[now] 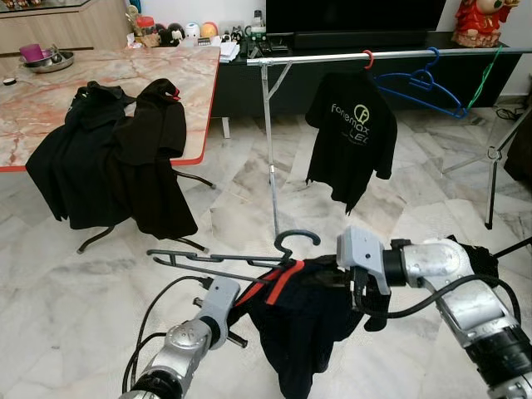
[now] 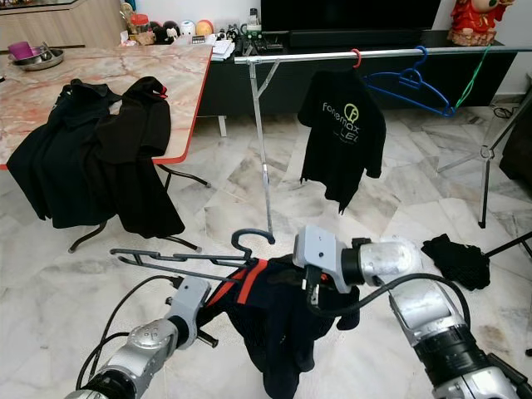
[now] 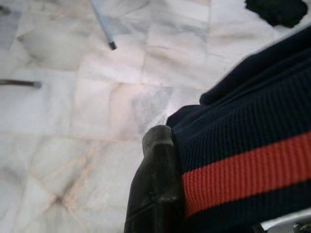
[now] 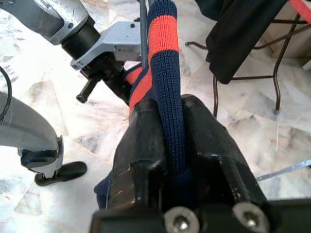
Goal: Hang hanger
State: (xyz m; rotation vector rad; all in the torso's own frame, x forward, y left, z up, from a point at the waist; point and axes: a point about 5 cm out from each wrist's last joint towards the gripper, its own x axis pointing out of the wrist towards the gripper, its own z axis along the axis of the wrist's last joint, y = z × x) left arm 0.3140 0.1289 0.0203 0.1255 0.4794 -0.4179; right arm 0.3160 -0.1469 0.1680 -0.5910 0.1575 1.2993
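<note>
Low in front of me hangs a navy shirt (image 1: 295, 328) with a red-striped collar (image 4: 165, 48), partly draped over a grey hanger (image 1: 218, 259) whose hook (image 1: 297, 238) points up. My left gripper (image 1: 252, 293) is shut on the collar from the left, one black finger (image 3: 155, 189) pressed against the knit. From the right, my right gripper (image 4: 170, 114) is shut on the same collar band, its fingers half buried in the cloth (image 2: 320, 287). The clothes rail (image 1: 399, 56) runs across the back, well above and beyond the shirt.
The rail carries a black printed T-shirt (image 1: 353, 133) on a red hanger, blue hangers (image 1: 424, 83) and a green one. Its pole (image 1: 270, 150) stands well behind the held hanger. Black garments (image 1: 108, 158) drape off a marble table (image 1: 50, 100) at left. A black cloth (image 2: 455, 259) lies on the floor.
</note>
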